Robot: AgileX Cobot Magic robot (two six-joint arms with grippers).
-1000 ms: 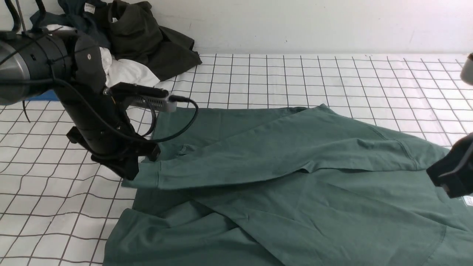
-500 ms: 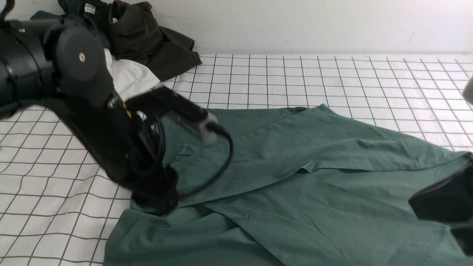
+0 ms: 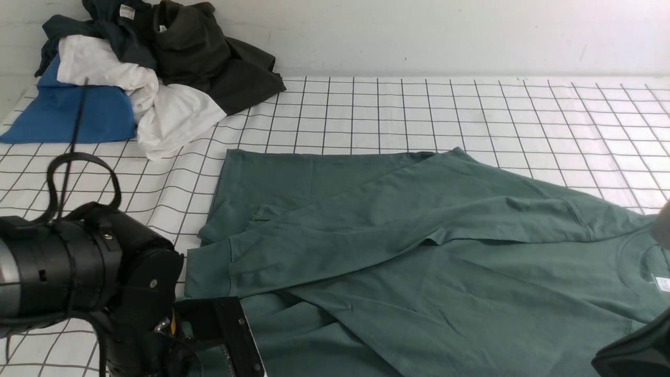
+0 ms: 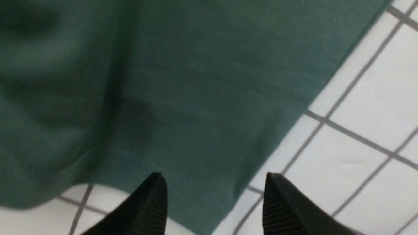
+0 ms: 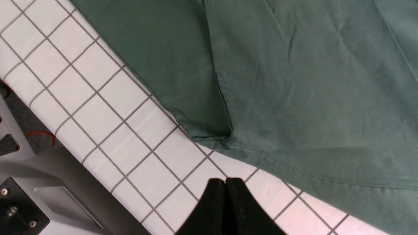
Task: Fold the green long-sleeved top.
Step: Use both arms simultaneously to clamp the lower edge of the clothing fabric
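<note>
The green long-sleeved top (image 3: 419, 251) lies spread over the checked table cover, one sleeve folded across its body with the cuff (image 3: 207, 272) at the left. My left arm (image 3: 104, 283) sits at the near left, and its fingers are hidden in the front view. In the left wrist view my left gripper (image 4: 215, 182) is open over a corner of the green fabric (image 4: 179, 81), holding nothing. My right gripper (image 5: 225, 181) is shut and empty above bare checked cloth, just off the top's stitched hem (image 5: 294, 169).
A pile of blue, white and dark garments (image 3: 157, 68) sits at the back left by the wall. The checked cover (image 3: 471, 110) stretches behind the top. The right wrist view shows the table's near edge and a grey metal frame (image 5: 49, 182) below it.
My left gripper opened and let go of the sleeve cuff, and the arm drew back to the near left. The sleeve now rests across the top. My right arm sank toward the near right corner.
</note>
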